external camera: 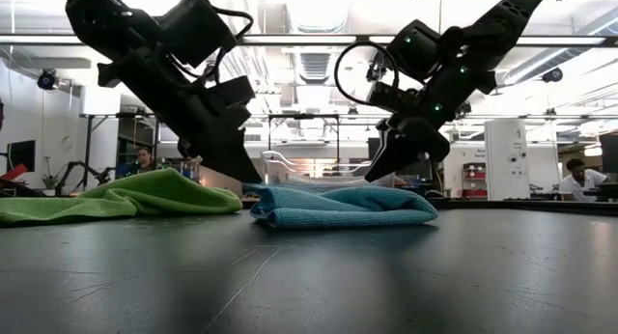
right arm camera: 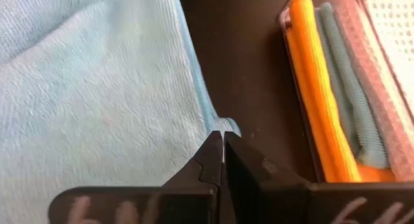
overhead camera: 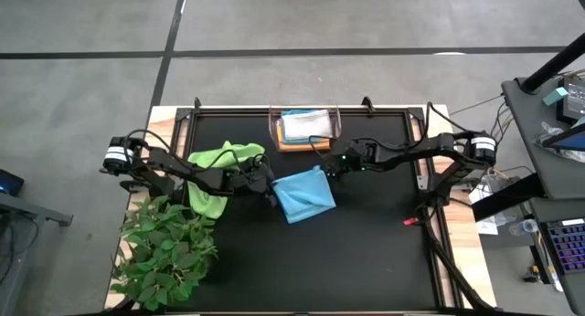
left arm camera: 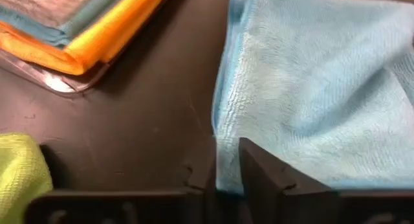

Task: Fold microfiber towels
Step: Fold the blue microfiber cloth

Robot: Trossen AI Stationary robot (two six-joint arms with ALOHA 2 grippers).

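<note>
Overhead, the left gripper [overhead camera: 268,184] sits at one edge of the light blue towel [overhead camera: 304,196] and the right gripper [overhead camera: 322,169] at its far corner; the lime green towel [overhead camera: 217,174] lies behind the left gripper, the clear bin [overhead camera: 303,131] beyond both. From table height, both grippers tilt down onto the blue towel [external camera: 343,205], the green one [external camera: 126,196] beside it. At the left wrist, slightly parted fingers [left arm camera: 262,175] straddle the blue towel's [left arm camera: 310,88] hem; an orange towel [left arm camera: 107,36] rests in the bin ahead. At the right wrist, fingers [right arm camera: 242,166] pressed together touch the blue towel's [right arm camera: 97,94] corner; the orange towel [right arm camera: 317,101] lies just beside.
</note>
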